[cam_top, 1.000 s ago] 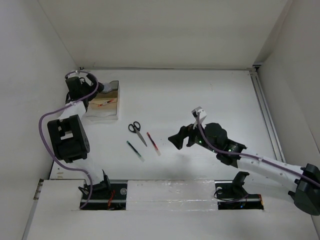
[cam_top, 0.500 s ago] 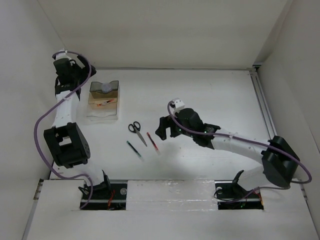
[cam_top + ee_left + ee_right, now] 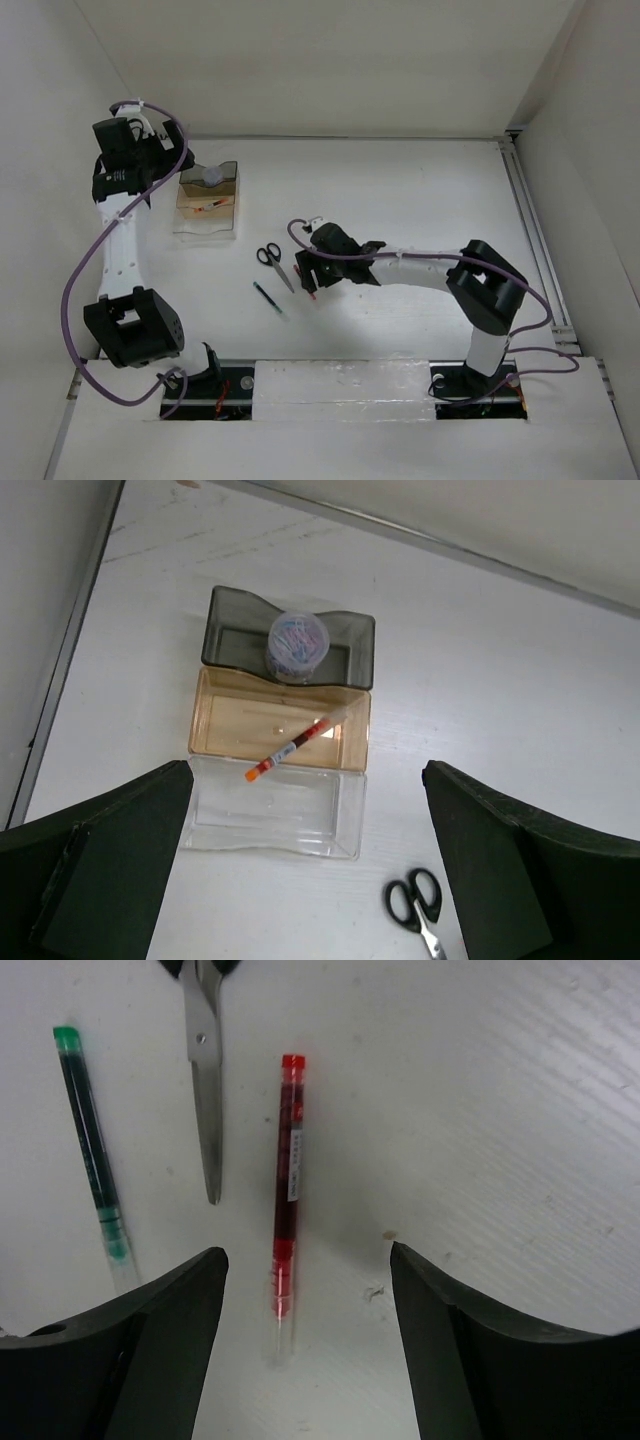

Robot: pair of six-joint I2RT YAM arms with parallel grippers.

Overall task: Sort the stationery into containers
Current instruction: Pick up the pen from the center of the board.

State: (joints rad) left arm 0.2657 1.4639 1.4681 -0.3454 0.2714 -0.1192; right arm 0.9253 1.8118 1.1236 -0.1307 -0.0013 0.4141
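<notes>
The container (image 3: 205,230) stands at the back left; in the left wrist view (image 3: 270,820) it has a dark, a brownish and a clear section. The greyish-lilac cylinder (image 3: 297,645) stands in the dark section, and an orange-tipped red pen (image 3: 295,745) lies in the brownish one. The black-handled scissors (image 3: 272,260), dark pen (image 3: 270,300) and red pen (image 3: 287,1190) lie on the table. My right gripper (image 3: 305,1280) is open, low over the red pen's near end, and partly hides it from above (image 3: 308,272). My left gripper (image 3: 305,880) is open and empty, high above the container.
White walls close in the table at the left, back and right. The left arm (image 3: 120,230) stands tall along the left wall. A metal rail (image 3: 530,220) runs along the right edge. The scissors' blade (image 3: 205,1080) and the dark pen (image 3: 92,1150) lie just left of the red pen.
My right gripper has swung left across the table and come down over the red pen. My left gripper has drawn back and up from the container, uncovering the cylinder.
</notes>
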